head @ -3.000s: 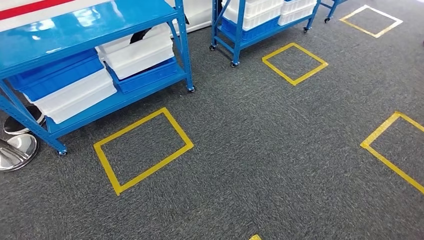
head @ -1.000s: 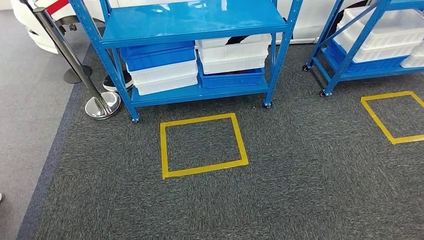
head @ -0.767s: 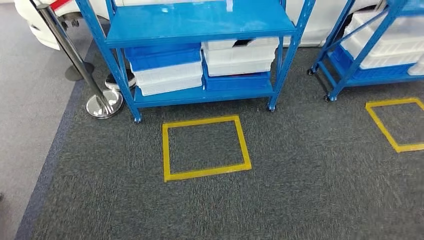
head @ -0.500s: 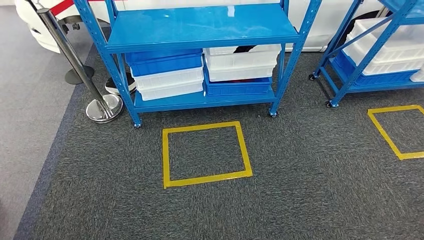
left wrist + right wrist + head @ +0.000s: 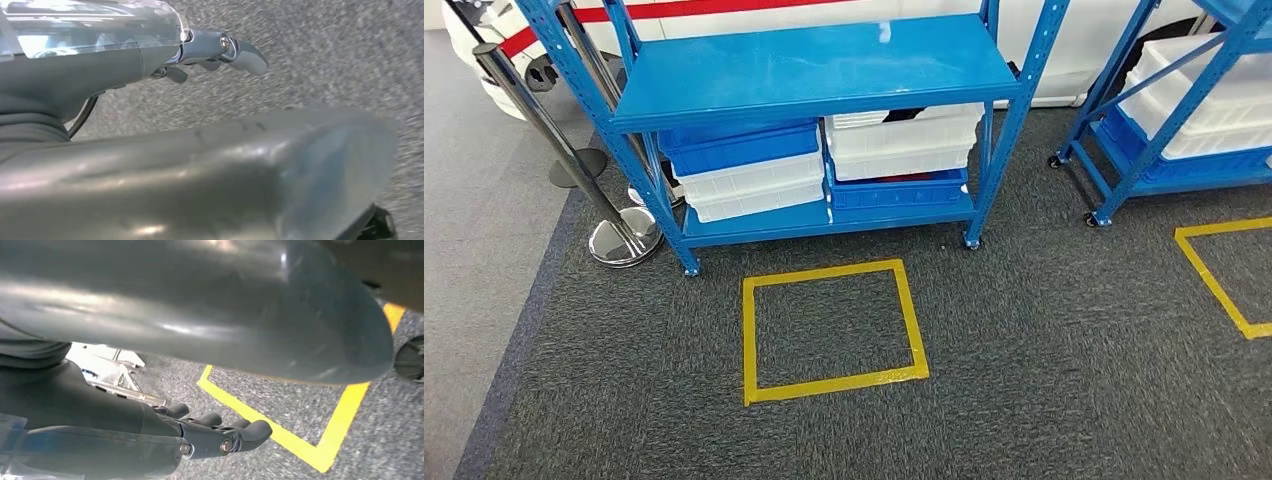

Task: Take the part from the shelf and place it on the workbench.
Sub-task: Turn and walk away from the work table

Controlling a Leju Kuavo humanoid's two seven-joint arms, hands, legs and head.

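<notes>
Dark grey carpet [image 5: 1044,380] spreads below, a yellow taped square [image 5: 829,330] marked just in front of the blue shelf [image 5: 814,65]. White and blue bins [image 5: 902,150] sit stacked on its lower level; whether any holds the part, impossible to tell. A chrome post [image 5: 619,235] stands at far left. Left hand [image 5: 220,50] hangs over carpet, fingers loose, holding nothing. Right hand [image 5: 220,432] likewise, fingers apart, grasping nothing.

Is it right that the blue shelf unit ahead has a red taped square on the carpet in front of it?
Not quite: the taped square on the carpet before the blue shelf unit is yellow, not red, as the head view shows.
</notes>
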